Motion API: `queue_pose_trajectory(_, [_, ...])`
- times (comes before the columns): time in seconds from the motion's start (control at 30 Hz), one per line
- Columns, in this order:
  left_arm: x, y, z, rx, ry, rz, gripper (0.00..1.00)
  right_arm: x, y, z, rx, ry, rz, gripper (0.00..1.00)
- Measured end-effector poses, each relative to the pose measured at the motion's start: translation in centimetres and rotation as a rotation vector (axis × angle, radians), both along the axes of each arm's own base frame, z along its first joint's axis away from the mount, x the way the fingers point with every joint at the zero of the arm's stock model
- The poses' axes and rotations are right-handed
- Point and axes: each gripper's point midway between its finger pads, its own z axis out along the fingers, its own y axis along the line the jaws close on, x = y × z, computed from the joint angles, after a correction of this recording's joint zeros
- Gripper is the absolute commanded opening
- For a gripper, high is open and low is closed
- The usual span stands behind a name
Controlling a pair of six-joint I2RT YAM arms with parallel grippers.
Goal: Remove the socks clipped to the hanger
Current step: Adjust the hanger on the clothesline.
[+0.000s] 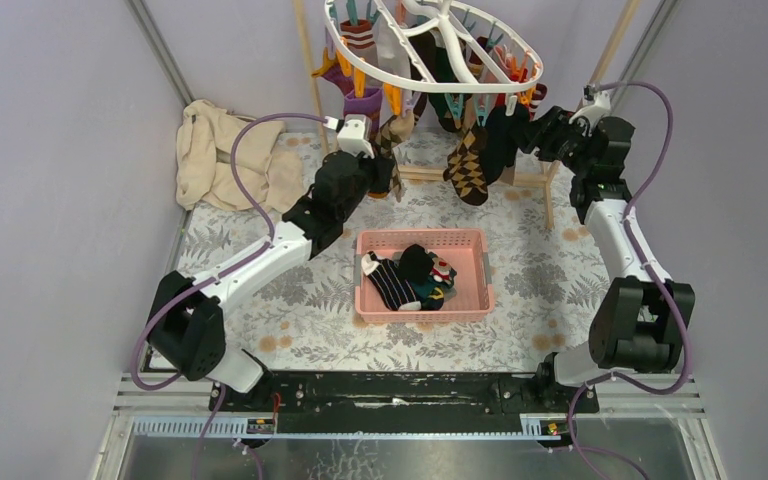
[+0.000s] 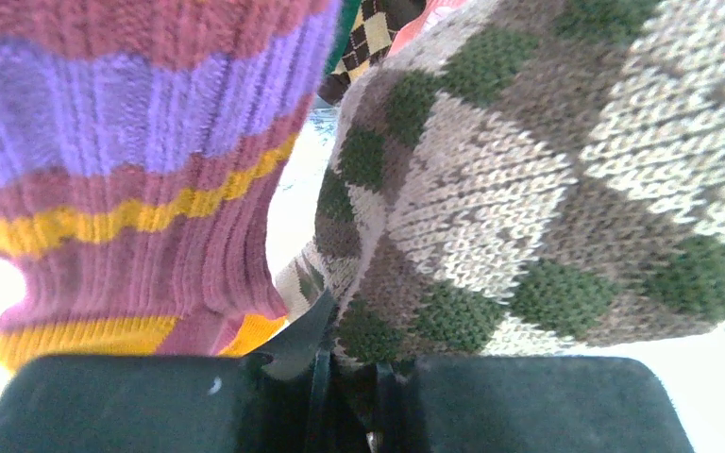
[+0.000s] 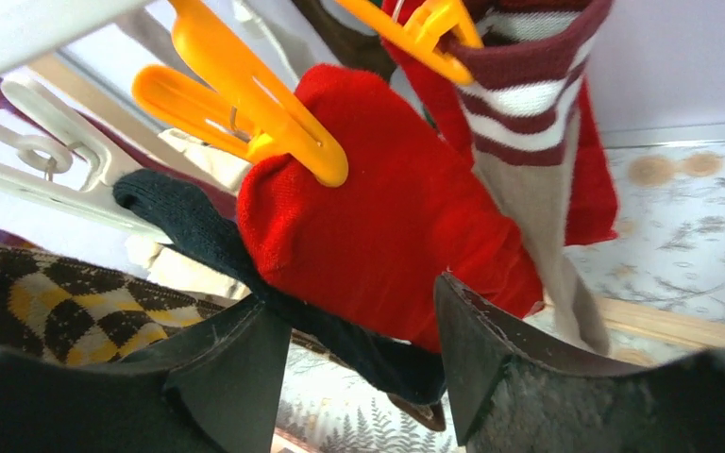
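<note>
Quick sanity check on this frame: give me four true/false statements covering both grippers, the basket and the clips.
1. The left gripper pinches the beige-and-green argyle sock. True.
2. The right gripper is shut on the red sock. False: its jaws stand open, and the red sock shows between them.
3. The pink basket is empty. False: several loose socks lie in it.
4. An orange clip holds the red sock. True.

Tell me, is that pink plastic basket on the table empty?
Not empty: a few socks, one striped, one black, lie inside the pink slotted plastic basket.
</note>
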Motion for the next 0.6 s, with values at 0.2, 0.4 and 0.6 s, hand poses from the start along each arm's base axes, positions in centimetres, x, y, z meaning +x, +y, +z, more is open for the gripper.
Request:
queue_pose_trajectory(0.2, [0.0,0.2,-0.1,0.001,0.004,-0.004,0.18,-0.4,2.0,-1.4,0.091,-0.001,0.121,0.47])
queue_pose_trajectory(0.4, [-0.2,0.0,-0.2,0.003,0.012,-0.018,0.19,-1.2,3.2,-1.8,0.151,-0.008,0.188,0.27])
queue_pose_trajectory(0.6, [-0.4,-0.1,-0.5,0.006,0.024,-0.029,0.37,-1.5,4.0,-2.1,0.146,-0.002,0.202,0.11])
